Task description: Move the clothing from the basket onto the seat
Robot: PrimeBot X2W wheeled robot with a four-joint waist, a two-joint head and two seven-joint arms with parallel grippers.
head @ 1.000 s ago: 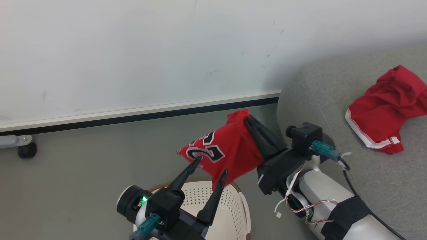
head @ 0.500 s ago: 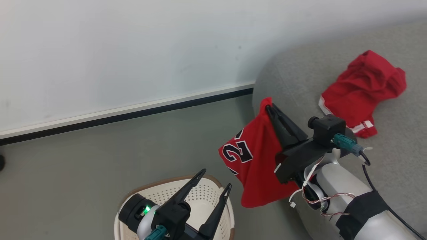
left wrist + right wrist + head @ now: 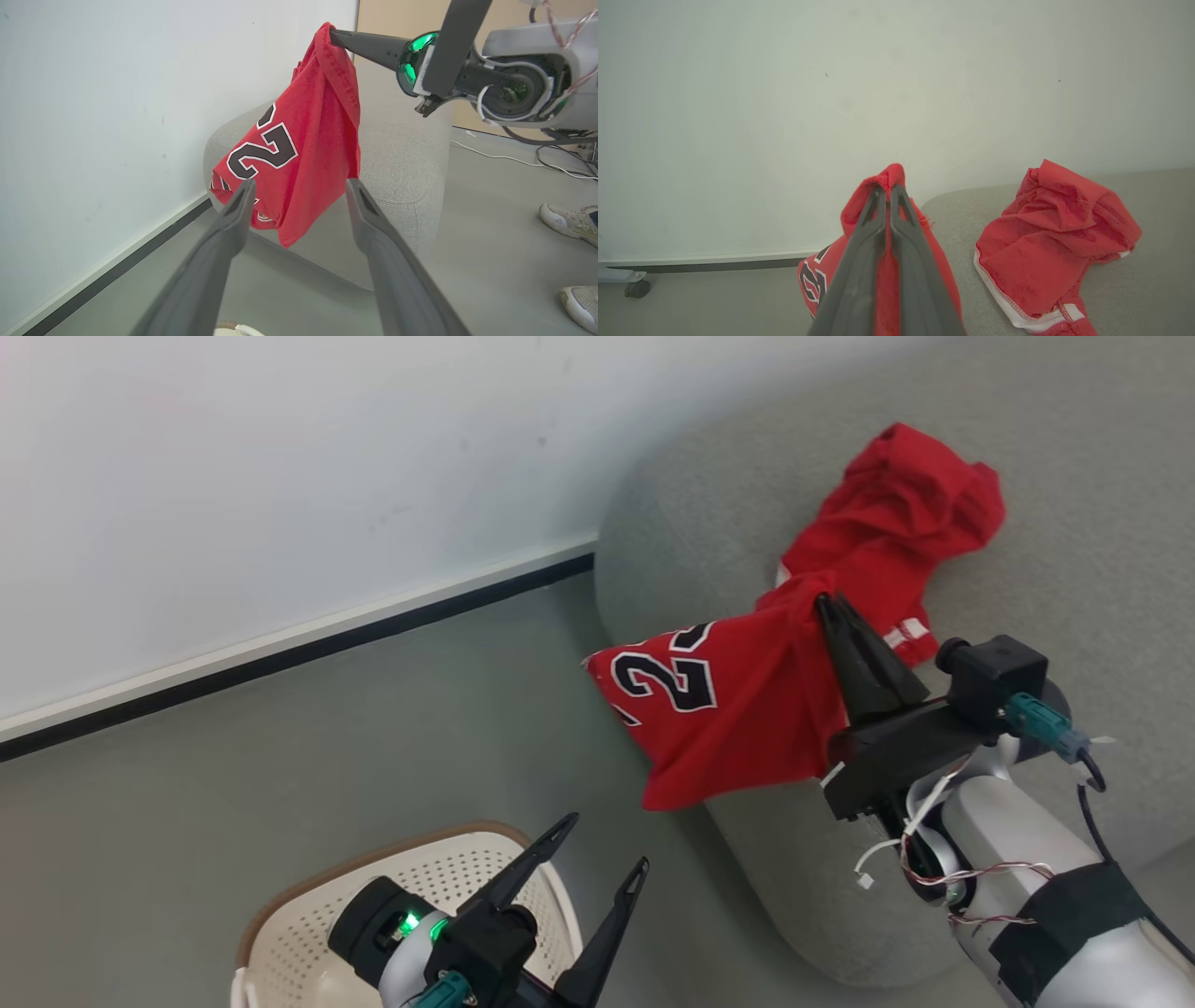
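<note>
Right gripper (image 3: 825, 603): fingers pressed together, pinching a top fold of the jersey (image 3: 738, 709)
Jersey: red with dark numbers edged in white, hangs in the air from the right fingertips, bunched at the pinch and spreading below it
Jersey position: beside the rounded end of the sofa (image 3: 1074, 523), lower corner dangling over the floor (image 3: 280, 756), clear of the basket (image 3: 308, 924)
Left gripper (image 3: 607, 842): fingers spread wide with nothing between them, hovers over the basket, tips point toward the jersey but stay apart from it
Basket: cream, perforated, brown rim, sits on the floor low in the head view, part of its inside hidden by the left gripper
Second red garment (image 3: 887, 523): crumpled on the sofa seat, white trim along one edge, just past the right fingertips in the head view, cannot tell if it touches the jersey
Sofa: grey woven fabric, its rounded end close to the wall (image 3: 280, 476)
Wall: white, dark strip along its foot
Floor: plain grey
Shoes (image 3: 565, 221): two pale ones on the floor at the right edge of the left wrist view, a person's feet
</note>
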